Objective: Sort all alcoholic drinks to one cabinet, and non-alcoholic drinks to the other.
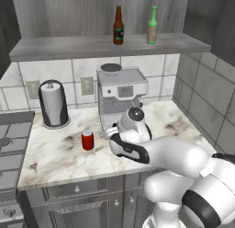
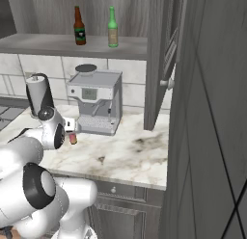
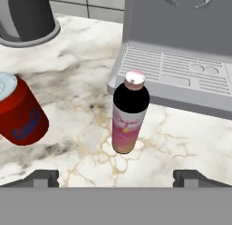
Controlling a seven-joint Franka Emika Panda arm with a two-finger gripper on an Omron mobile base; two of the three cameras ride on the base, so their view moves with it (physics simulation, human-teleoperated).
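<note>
Pink bottle stands (upright) ahead of the wide-open hand's fingertips, untouched.

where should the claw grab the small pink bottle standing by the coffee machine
Around the pink bottle at its straight labelled body, below the dark shoulder and narrow cap. It stands upright on the counter, ahead of the open claw tips. Come in level from the counter's front edge: the coffee machine sits close behind and the red soda can stands apart to one side.

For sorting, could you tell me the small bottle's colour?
Pink bottle with black top, clearest in the hand view.
</note>
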